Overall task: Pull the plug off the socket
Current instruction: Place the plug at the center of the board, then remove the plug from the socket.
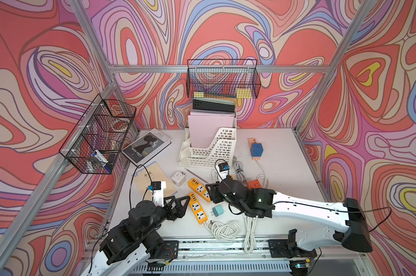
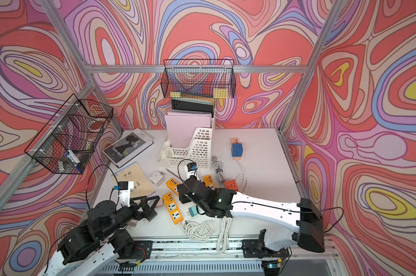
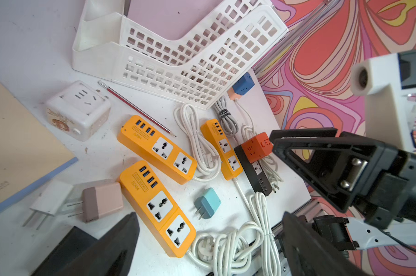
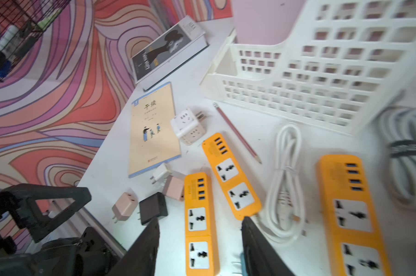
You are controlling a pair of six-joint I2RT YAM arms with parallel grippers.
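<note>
Plainly right gripper [image 4: 200, 221] stands half open, gripping nothing

The left tool [image 2: 155, 207] hovers over the tabletop [image 2: 262, 155], jaws spread wide, just beside a yellow strip [image 2: 173, 208]. On the strip's far side from this tool lies the teal plug [image 2: 192, 211], prongs toward the strip and free of any socket, close under the right arm's wrist. The right tool [image 2: 181, 194] is near a second strip [image 2: 172, 183] — its jaws are half open.
</note>
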